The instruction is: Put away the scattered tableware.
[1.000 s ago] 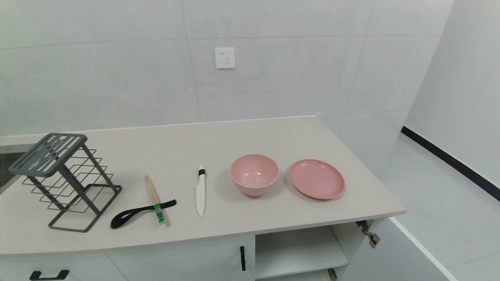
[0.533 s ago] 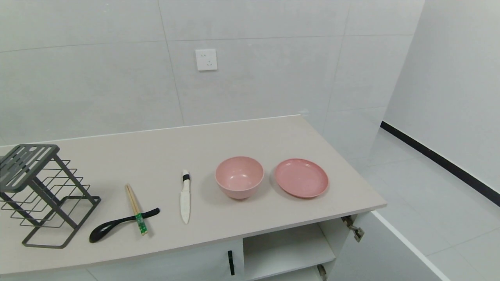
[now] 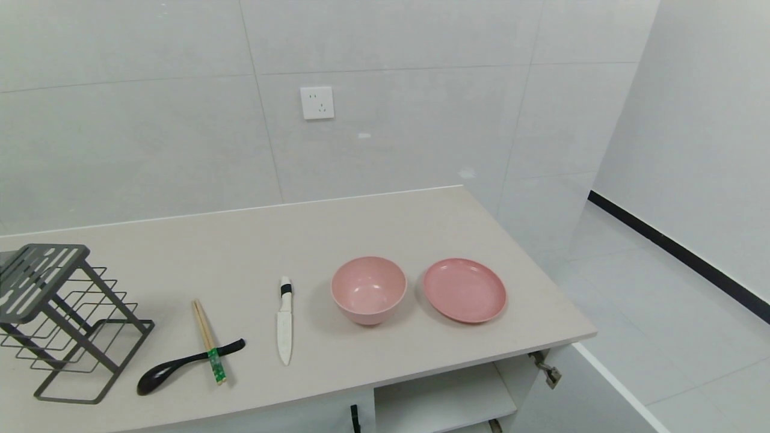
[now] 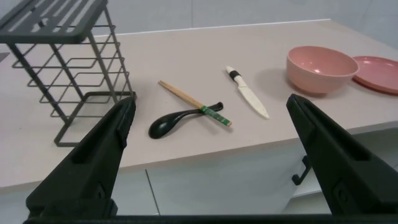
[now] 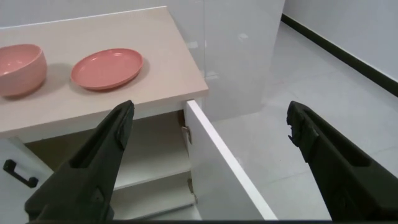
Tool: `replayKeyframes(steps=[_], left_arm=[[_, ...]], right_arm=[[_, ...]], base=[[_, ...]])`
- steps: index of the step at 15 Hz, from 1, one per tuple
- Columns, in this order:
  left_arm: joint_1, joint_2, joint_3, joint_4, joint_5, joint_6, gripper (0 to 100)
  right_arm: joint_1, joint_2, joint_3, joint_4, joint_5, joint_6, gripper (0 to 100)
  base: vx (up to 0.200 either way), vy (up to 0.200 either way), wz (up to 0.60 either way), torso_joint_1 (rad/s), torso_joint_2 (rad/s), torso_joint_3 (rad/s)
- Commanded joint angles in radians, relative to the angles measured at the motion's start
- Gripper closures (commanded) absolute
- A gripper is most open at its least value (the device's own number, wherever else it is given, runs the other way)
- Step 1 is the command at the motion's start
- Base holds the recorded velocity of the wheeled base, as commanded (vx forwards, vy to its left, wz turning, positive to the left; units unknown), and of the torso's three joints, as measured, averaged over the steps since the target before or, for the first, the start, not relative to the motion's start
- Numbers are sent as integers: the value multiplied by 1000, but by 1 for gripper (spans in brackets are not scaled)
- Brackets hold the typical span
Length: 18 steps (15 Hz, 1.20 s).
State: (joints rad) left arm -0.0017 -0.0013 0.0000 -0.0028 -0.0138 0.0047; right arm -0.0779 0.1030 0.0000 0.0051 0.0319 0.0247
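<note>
Where knife point(image 3: 284, 325) lies, tip points toward counter point(image 3: 361, 228) front.

We see a pink bowl point(image 3: 368, 290) upright, pink plate point(image 3: 464, 290) just beside it, white knife point(image 3: 284, 320) lying flat, chopsticks point(image 3: 208, 340) crossing over black spoon point(image 3: 186, 364), all along the countertop point(image 3: 337, 228).

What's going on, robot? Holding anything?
Left gripper open, right gripper open, both empty. Bowl, plate, knife, chopsticks, spoon lie on counter, untouched. Chopsticks cross the spoon handle. Cupboard door open below.
</note>
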Motion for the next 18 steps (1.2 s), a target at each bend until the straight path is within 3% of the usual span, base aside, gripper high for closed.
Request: replayKeyframes(steps=[1, 6, 13, 15, 18], left_arm=[[0, 1, 0, 0, 0, 0, 0], [0, 1, 0, 0, -6, 12, 0], [0, 1, 0, 1, -6, 3, 0], [0, 1, 0, 0, 0, -14, 0], [0, 1, 0, 0, -2, -8, 0]], right_arm=[[0, 1, -2, -1, 0, 0, 0], [0, 1, -2, 1, 0, 0, 0], [0, 1, -2, -1, 0, -9, 0], [0, 1, -2, 1, -1, 1, 0], [0, 1, -2, 1, -3, -5, 0]], base=[[0, 0, 0, 207, -408, -188], [0, 0, 0, 103, -188, -94], [0, 0, 0, 0, 0, 0], [0, 0, 0, 0, 0, 0], [0, 0, 0, 0, 0, 0]])
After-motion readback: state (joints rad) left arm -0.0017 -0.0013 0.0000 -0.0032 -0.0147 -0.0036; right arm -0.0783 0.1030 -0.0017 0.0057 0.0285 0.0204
